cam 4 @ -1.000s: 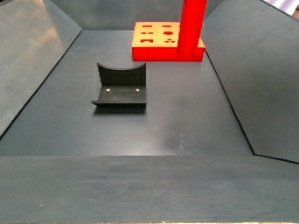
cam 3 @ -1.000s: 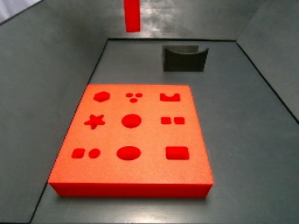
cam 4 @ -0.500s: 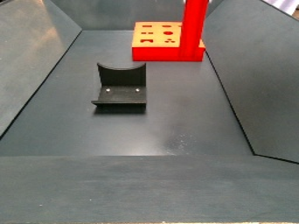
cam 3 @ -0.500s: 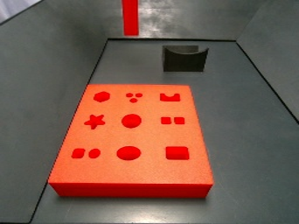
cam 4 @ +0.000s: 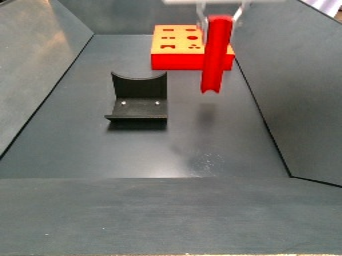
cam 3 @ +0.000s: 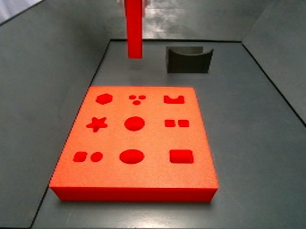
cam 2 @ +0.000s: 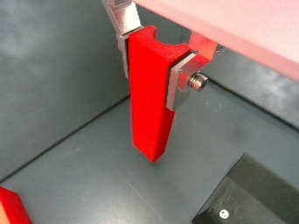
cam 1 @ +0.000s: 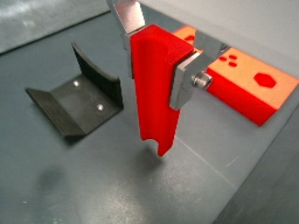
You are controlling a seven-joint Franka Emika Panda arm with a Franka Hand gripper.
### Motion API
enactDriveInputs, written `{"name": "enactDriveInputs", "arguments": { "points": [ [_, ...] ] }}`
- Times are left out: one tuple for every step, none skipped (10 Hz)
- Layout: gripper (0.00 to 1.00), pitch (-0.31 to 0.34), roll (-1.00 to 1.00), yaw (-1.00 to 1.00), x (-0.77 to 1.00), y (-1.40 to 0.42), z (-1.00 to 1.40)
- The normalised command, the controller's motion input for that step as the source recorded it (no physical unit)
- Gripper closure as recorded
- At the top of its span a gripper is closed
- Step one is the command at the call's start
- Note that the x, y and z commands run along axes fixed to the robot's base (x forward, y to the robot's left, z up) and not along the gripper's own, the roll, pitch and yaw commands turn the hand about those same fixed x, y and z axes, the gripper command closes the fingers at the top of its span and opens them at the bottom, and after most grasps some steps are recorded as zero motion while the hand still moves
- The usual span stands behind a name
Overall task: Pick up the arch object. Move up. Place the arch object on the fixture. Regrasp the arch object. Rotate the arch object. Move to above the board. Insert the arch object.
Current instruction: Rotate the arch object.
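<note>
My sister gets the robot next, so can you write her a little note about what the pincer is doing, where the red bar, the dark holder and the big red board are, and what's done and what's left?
Pincer: shut on the arch object, gripping it near its top end; the bar hangs upright in the air, touching nothing below.
Fixture: empty, on the floor beside the hanging bar.
Board: flat on the floor, apart from the fixture; its cutouts all look empty.
Done: the bar is picked up and lifted.
Left: set it on the fixture, regrasp, rotate, move above the board, insert it in the arch cutout.
</note>
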Motion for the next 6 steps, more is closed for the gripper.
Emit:
{"name": "enactDriveInputs", "arguments": {
  "points": [
    [1.00, -0.067, -0.16, -0.05, 0.01, 0.04, -0.72],
    [1.00, -0.061, -0.14, -0.05, 0.01, 0.03, -0.48],
    [1.00, -0.062, -0.12, -0.05, 0.01, 0.03, -0.31],
    [0.00, -0.048, 0.09, -0.05, 0.00, 0.00, 0.00],
    [0.00, -0.045, 0.08, -0.02, 0.00, 0.00, 1.00],
    [0.00, -0.026, 0.07, -0.02, -0.02, 0.00, 1.00]
  ]
}}
